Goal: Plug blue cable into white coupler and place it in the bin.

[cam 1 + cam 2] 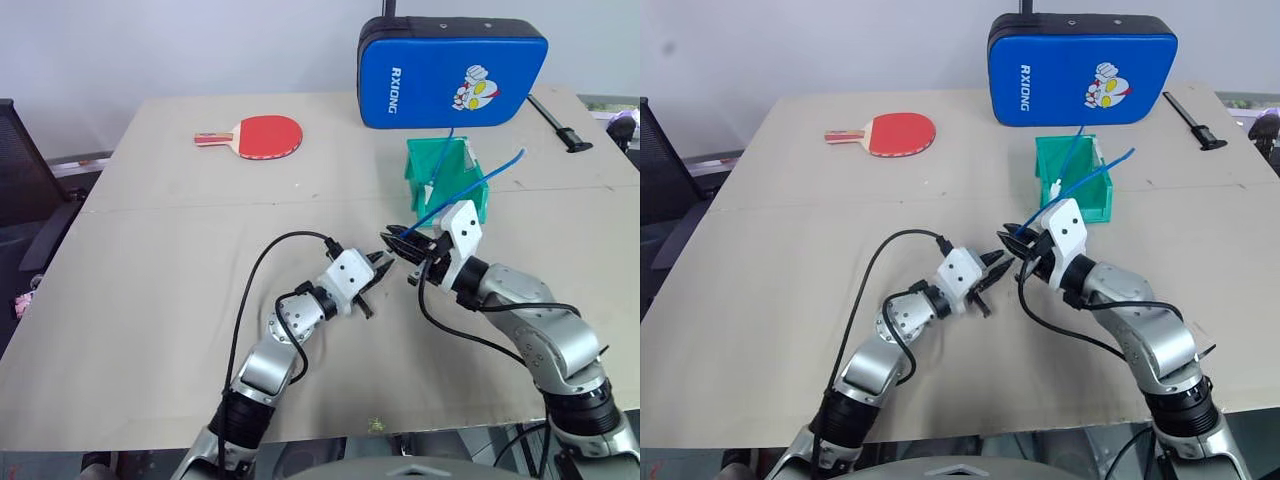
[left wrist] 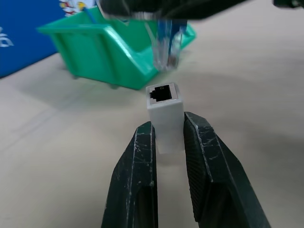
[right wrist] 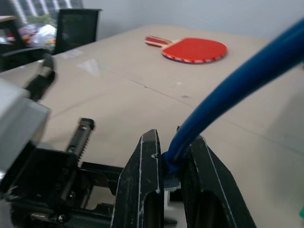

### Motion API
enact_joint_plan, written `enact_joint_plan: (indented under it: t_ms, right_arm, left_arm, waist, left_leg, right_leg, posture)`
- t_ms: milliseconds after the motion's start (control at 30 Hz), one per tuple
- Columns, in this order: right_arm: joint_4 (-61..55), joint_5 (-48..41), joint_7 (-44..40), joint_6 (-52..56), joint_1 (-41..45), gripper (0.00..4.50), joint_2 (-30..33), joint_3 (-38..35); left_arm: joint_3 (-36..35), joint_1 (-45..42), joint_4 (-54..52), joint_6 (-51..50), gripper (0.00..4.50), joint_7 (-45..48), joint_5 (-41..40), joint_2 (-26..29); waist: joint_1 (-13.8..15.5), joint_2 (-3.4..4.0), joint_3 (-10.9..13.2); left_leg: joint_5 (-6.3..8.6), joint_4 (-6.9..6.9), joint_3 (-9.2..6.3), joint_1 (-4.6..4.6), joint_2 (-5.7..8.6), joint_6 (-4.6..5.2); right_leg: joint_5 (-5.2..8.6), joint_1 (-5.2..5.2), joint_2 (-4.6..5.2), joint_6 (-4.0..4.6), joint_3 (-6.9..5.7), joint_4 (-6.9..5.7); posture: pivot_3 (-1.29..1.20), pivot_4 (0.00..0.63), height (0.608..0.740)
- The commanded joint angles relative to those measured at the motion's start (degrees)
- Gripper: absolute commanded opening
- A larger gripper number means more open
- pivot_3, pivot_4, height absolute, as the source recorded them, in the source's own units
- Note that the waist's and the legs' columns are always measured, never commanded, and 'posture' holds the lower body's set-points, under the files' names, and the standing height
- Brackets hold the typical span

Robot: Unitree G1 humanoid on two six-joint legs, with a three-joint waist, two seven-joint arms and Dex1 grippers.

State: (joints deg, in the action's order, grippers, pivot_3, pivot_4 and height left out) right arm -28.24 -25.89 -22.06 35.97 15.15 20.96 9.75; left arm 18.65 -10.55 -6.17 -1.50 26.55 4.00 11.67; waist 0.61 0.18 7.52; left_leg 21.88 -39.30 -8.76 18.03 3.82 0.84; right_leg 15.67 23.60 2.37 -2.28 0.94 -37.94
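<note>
My left gripper (image 2: pixel 166 127) is shut on the white coupler (image 2: pixel 164 108), which sticks out past the fingertips with its dark socket facing away from the wrist. Just beyond that socket hangs the clear plug (image 2: pixel 166 50) of the blue cable (image 1: pixel 470 187). My right gripper (image 1: pixel 397 243) is shut on that cable just behind the plug, fingers (image 3: pixel 145 166) pinching it. Plug and socket are close but apart. The two grippers face each other above the table's middle, left gripper (image 1: pixel 380 266) slightly lower. The cable's free end arcs up over the teal bin (image 1: pixel 432 180), from which another blue strand (image 1: pixel 440 160) rises.
A big blue padded case (image 1: pixel 450 72) stands behind the bin. A red table tennis paddle (image 1: pixel 262 136) lies at the far left of the tan table (image 1: pixel 160 280). A black tool (image 1: pixel 562 128) lies far right, and a black chair (image 1: pixel 20 185) stands off the left edge.
</note>
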Motion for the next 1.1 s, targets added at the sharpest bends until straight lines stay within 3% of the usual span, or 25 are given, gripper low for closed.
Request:
enact_joint_plan:
  t_ms: [33, 533, 733, 1100]
  right_arm:
    - [-2.5, 2.0, 4.3, 1.6, 0.6, 0.0, -2.1, -0.5]
    - [-1.7, 4.7, 6.6, 5.5, 1.4, 0.0, -5.8, 1.1]
    - [-0.7, 8.8, 6.6, 7.3, 1.6, 0.0, -3.9, 3.8]
    - [1.3, 9.7, 8.9, 18.5, 3.5, 0.0, -7.0, 5.8]
  left_arm:
    - [0.3, -0.3, -3.1, 1.2, 0.23, -2.2, 1.6, -1.1]
    - [0.4, 1.0, -4.9, -0.6, 0.23, -2.5, 1.7, -1.7]
    - [0.5, 0.9, -5.4, -1.1, 0.23, -2.7, 1.7, -2.1]
    - [0.9, 0.3, -5.6, -1.4, 0.23, -3.3, 1.7, -2.9]
  waist:
    - [0.0, 0.0, 0.0]
    - [-0.8, 0.0, 0.0]
    - [-1.4, 0.0, 0.0]
    - [-1.4, 0.0, 0.0]
  left_leg:
    - [0.0, 0.0, 0.0, 0.0, 0.0, 0.0]
    - [0.0, 0.01, 0.0, 0.0, 0.0, 0.0]
    - [0.0, 0.01, 0.0, 0.0, 0.0, 0.0]
    - [0.0, 0.02, -0.01, 0.0, 0.0, 0.0]
  right_leg:
    - [0.0, 0.0, 0.0, 0.0, 0.0, 0.0]
    - [0.0, 0.01, -0.01, 0.0, 0.0, -0.01]
    - [0.0, 0.02, -0.01, 0.0, 0.01, -0.02]
    - [0.0, 0.02, -0.01, 0.0, 0.01, -0.02]
  posture:
    - [0.0, 0.15, 0.74]
    - [0.0, 0.15, 0.74]
    - [0.0, 0.15, 0.74]
    - [0.0, 0.15, 0.74]
